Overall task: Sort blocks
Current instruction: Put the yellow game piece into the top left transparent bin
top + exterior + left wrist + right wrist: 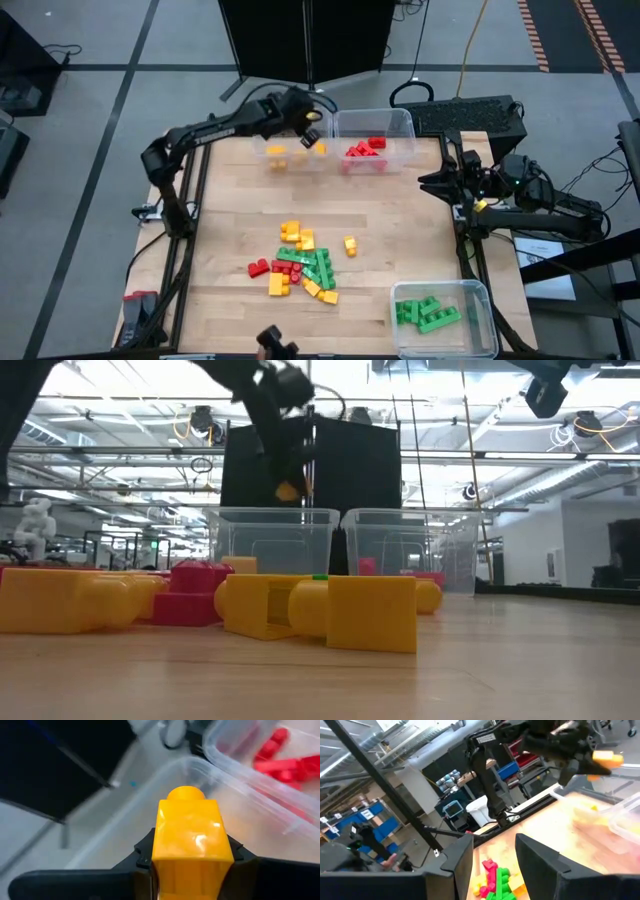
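Note:
My left gripper is shut on a yellow block and hangs over the far clear bin, which has yellow blocks in it. In the low view the held yellow block is above that bin's rim. A loose pile of red, yellow and green blocks lies on the middle of the table. At the table's right edge my right gripper waits open, holding nothing. My left gripper pinches the yellow block between its two fingers, one on each of two opposite sides. The fingers slant down toward the table's far edge. The block is lifted clear above the bin, and its round stud points away from the gripper.
A second clear bin with red blocks stands right of the yellow one at the far edge. A third bin with green blocks sits at the near right corner. Bare wood lies between the pile and the far bins.

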You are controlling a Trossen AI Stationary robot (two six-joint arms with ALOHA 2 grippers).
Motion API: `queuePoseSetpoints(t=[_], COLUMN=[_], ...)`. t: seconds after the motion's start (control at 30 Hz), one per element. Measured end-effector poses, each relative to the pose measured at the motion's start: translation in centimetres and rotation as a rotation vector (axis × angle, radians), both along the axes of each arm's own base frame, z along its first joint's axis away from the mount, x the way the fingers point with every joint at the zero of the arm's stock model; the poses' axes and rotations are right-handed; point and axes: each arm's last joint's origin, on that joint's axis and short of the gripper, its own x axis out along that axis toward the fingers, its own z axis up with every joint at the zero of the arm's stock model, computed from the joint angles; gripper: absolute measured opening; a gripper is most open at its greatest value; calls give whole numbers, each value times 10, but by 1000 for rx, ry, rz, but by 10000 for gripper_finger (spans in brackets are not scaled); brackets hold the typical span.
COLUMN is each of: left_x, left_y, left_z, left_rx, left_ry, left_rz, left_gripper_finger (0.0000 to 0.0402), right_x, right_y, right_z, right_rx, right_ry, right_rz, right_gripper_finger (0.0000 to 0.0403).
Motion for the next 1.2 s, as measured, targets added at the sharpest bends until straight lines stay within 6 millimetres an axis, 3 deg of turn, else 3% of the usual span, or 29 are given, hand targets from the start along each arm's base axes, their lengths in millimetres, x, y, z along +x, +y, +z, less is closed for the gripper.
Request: queuePoseSetpoints(t=[0.1,0.23,0.47,0.6,0.67,0.77,0.9,0.97,1.07,1.2], left_x=[-3,1,7,6,5,6,10,15,24,39], left_y=[11,17,19,12,1,-21,-60,-82,-112,-144], left_z=[-17,-33,-47,-40,-28,6,55,70,75,64], left_rx=[-117,-149,-158,-139,-119,-56,48,89,119,113], left_ry=[34,62,107,125,141,119,-39,-108,-138,-111], left_rz=[-32,-33,-58,-96,-124,-179,-293,-414,-621,-869], left_gripper_finger=[89,96,219,250,254,255,256,257,257,257], right_x=[0,0,0,0,0,0,0,0,0,0], right_y=[-1,-2,-2,-2,-2,-2,-2,-2,-2,-2], right_z=[0,0,0,0,0,0,0,0,0,0], right_rx=[-1,-1,-1,-1,-1,-1,-6,-9,-8,-8], right_ry=[0,-1,-1,-1,-1,-1,0,0,1,2], right_rz=[-28,-55,-55,-75,-78,-77,-77,-77,-76,-73], right_gripper_finger=[144,144,144,144,144,144,144,144,144,144])
